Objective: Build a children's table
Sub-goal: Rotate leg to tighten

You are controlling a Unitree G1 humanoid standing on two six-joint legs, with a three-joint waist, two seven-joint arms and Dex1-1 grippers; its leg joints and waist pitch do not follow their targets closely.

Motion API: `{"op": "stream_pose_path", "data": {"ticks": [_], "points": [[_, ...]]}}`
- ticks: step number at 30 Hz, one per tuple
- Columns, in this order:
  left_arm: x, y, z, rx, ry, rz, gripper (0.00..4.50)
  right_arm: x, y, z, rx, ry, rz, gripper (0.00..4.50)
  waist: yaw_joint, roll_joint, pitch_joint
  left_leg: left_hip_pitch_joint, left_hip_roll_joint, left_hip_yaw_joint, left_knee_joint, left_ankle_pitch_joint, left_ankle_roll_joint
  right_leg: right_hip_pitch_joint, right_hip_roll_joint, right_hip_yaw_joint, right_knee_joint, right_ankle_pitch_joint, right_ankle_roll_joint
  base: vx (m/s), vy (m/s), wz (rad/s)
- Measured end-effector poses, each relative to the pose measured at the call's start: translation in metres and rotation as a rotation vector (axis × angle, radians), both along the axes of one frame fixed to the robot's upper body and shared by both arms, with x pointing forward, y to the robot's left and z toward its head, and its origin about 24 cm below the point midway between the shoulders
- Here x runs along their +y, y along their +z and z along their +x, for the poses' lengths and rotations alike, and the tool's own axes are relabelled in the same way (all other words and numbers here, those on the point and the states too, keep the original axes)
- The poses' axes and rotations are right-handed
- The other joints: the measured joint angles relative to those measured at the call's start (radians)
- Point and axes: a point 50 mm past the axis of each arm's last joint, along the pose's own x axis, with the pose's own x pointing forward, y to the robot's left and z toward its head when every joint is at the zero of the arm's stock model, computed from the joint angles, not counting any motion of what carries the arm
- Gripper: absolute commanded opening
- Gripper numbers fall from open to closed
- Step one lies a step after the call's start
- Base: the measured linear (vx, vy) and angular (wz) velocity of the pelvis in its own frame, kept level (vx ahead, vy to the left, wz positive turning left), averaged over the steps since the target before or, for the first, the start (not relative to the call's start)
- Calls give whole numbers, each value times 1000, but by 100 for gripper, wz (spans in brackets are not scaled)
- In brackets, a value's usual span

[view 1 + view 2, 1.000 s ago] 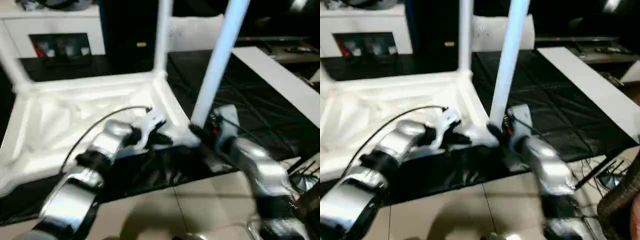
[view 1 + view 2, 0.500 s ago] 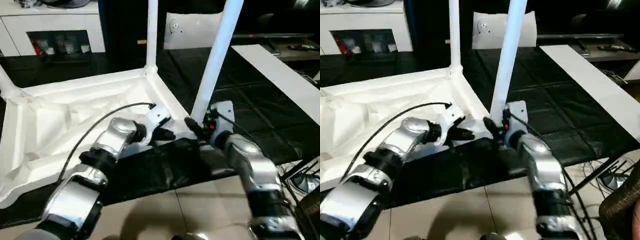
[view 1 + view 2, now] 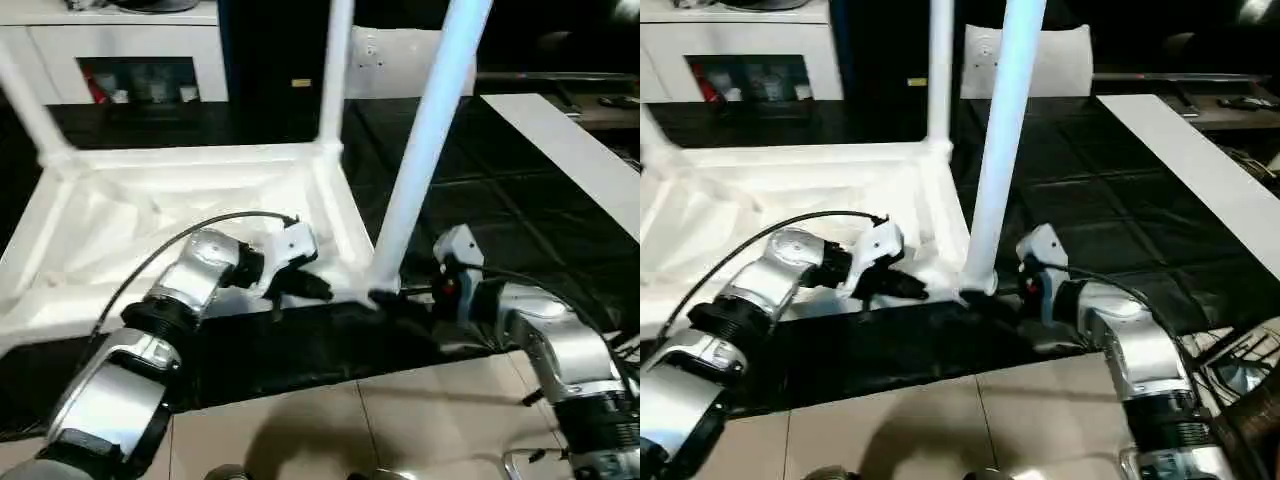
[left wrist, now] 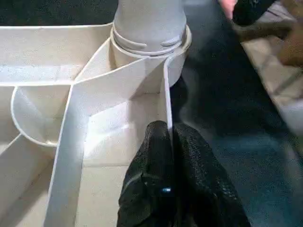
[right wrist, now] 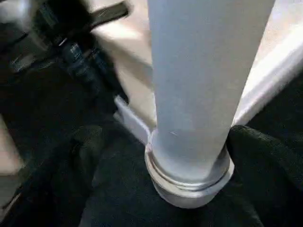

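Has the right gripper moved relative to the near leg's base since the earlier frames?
Yes. The right gripper was right at the base of the near leg; now its body has drawn off to the right of that base, toward the dark mat.

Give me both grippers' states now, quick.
Left gripper: jaws shut on the thin side wall of the upturned white plastic ribbed tabletop.
Right gripper: jaws open on either side of the base of the long white round leg, not clamping it.
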Motion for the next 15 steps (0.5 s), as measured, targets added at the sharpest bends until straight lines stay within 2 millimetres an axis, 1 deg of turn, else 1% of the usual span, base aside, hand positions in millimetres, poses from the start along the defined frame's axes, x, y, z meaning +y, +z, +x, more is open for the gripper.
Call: {"op": "stream_pose_path", "data": {"ticks": [4,5,8,10,12,14,15], "points": [[7,2,-5,31,-112,33,0,-2,4,-4,-3,108,13,448,15,0,0,0,0,0,0,0,0,0,0,0,0,0,0,0,0,0],[7,2,-6,33,-132,36,0,-1,4,-6,3,131,21,431,17,0,0,0,0,0,1,0,0,0,0,0,0,0,0,0,0,0],[8,3,-9,46,-209,59,0,1,4,-10,46,216,50,406,25,0,0,0,0,1,2,0,0,0,-1,0,1,0,0,0,0,0],[7,3,-11,48,-243,68,0,0,5,-11,65,241,54,381,31,-1,0,0,0,1,2,0,0,1,-1,0,1,0,0,0,0,0],[6,3,-11,47,-268,80,0,1,6,-12,80,289,44,373,31,-1,0,1,1,1,3,0,0,1,-1,0,2,0,0,0,0,0],[5,4,-11,42,-281,86,0,2,7,-14,91,317,48,350,31,-1,0,1,1,1,3,0,0,1,-1,0,2,0,0,0,0,0],[5,4,-11,40,-285,88,0,2,6,-14,97,330,54,331,31,-1,0,1,1,1,3,0,0,1,-1,0,2,0,0,0,0,0]]}}
